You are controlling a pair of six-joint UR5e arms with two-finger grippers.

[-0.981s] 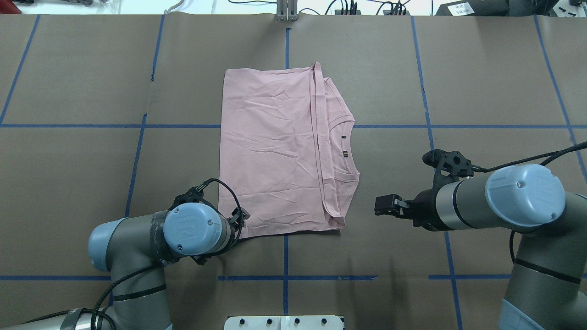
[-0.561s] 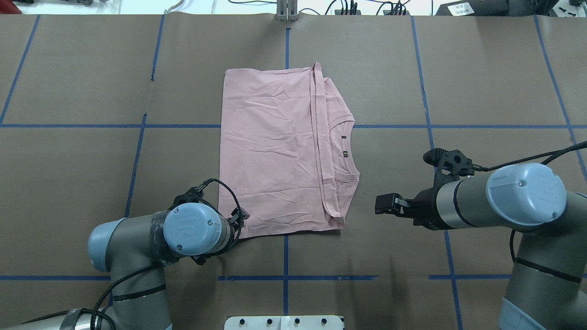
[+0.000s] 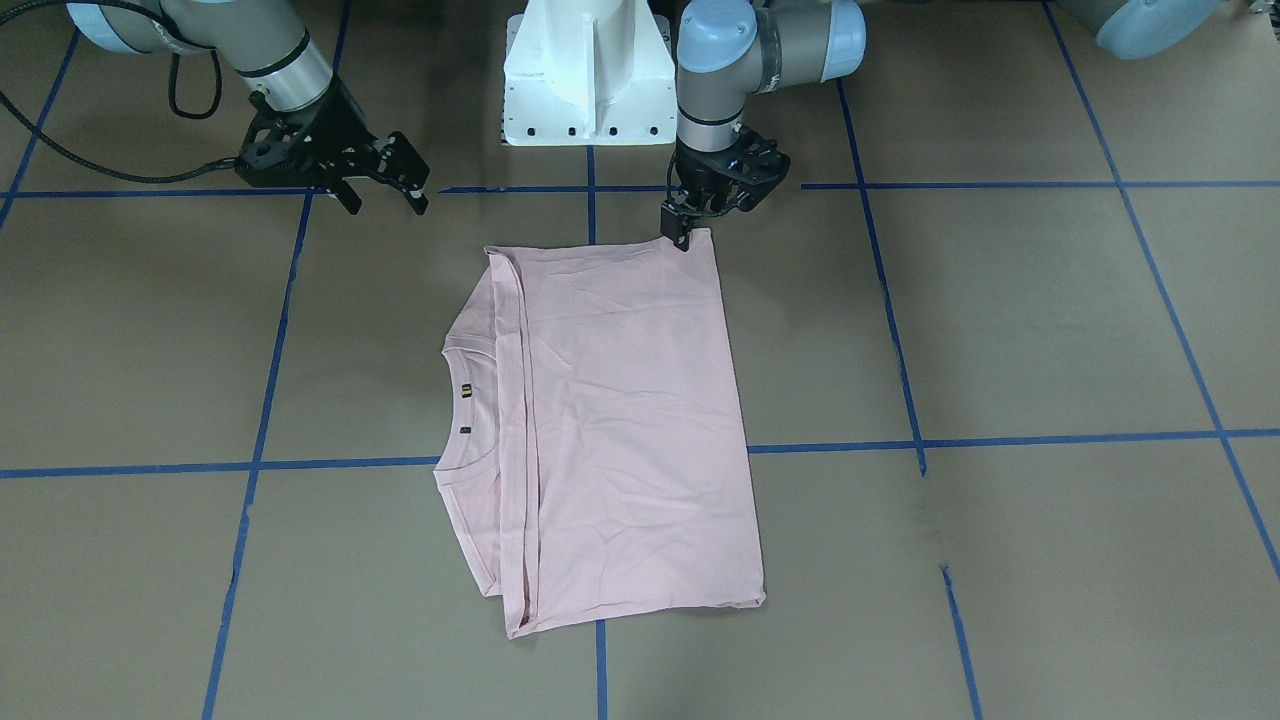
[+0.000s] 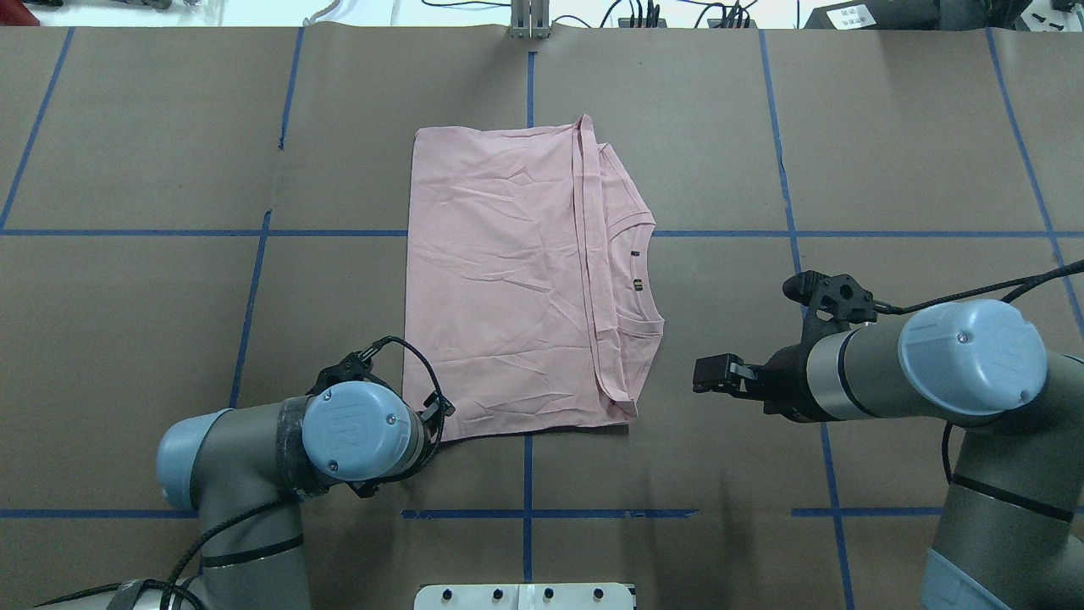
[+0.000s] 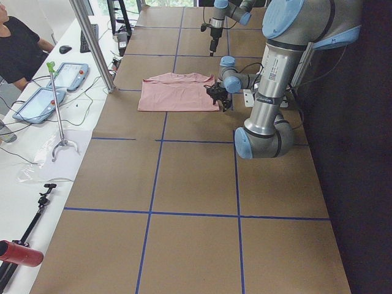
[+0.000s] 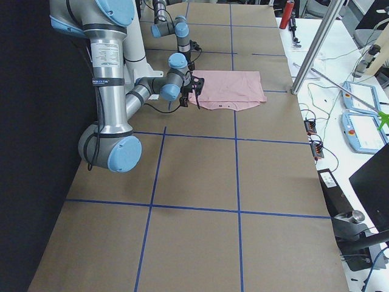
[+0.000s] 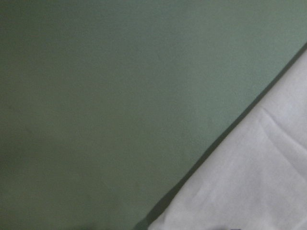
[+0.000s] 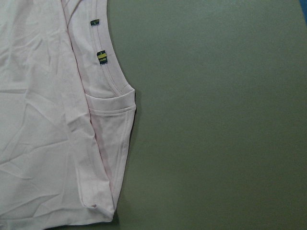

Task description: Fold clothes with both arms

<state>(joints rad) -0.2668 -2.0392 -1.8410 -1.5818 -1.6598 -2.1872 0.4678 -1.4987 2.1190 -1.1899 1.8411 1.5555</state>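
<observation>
A: Shirt first. Where does it lie in the front-facing view?

B: The T-shirt (image 3: 620,420) lies flat and folded about mid-table (image 3: 1000,330). Its long axis runs from the robot's edge toward the operators' edge, and the collar (image 3: 462,415) points to the robot's right.

A: And the grippers there?

B: The left gripper (image 3: 684,238) stands tip-down on the shirt's corner nearest the robot, on the robot's left. I cannot tell whether its fingers pinch cloth. The right gripper (image 3: 386,198) hangs with its jaws spread, apart from the cloth.

A: The overhead view?

B: The left wrist hides its own fingers. The right gripper points across at the collar-side near corner, with bare table between them. I judge the next move to be the left gripper closing on its corner.

A: The side views?

B: They agree that both grippers are at the shirt's robot-side end, but they're too small for jaws.

A: The wrist views?

B: The left wrist view shows only a slanting cloth edge against the table. The right wrist view shows the collar and the near corner, off to the camera's left.
</observation>
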